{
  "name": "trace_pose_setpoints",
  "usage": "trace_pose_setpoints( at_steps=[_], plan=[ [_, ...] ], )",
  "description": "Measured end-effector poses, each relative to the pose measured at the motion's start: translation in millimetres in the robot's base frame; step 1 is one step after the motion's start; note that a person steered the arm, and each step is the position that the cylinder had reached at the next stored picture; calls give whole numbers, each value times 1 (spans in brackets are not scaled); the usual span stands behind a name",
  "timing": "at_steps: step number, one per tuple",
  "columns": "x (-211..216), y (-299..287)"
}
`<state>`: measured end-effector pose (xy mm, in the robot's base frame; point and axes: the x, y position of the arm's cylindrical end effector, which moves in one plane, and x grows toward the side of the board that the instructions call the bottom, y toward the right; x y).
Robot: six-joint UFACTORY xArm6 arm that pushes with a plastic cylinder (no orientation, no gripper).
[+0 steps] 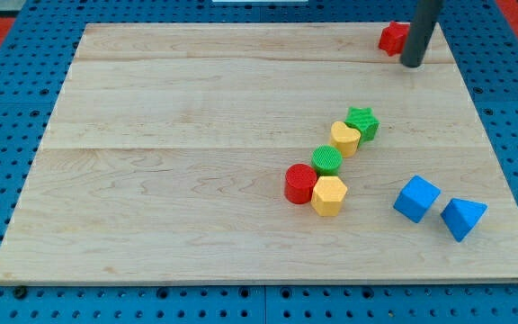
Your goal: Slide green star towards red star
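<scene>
The green star (363, 121) lies right of the board's middle, touching a yellow block (345, 138) at its lower left. The red star (392, 38) lies near the board's top right corner, partly hidden behind the rod. My tip (412, 64) rests on the board just right of and below the red star, well above the green star. The rod rises out of the view's top.
A diagonal chain runs down-left from the green star: the yellow block, a green cylinder (327, 160), a red cylinder (300, 184) and a yellow hexagon (329, 195). A blue cube (416, 199) and a blue triangle (462, 217) lie at the lower right near the wooden board's (196, 135) edge.
</scene>
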<state>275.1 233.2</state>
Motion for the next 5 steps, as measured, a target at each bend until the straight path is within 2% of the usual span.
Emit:
trace_pose_setpoints(
  at_steps=[1,2,3,4,5],
  plan=[
    [-13,16],
    [-36,-24],
    [36,-18],
    [134,2],
    [178,-52]
  ],
)
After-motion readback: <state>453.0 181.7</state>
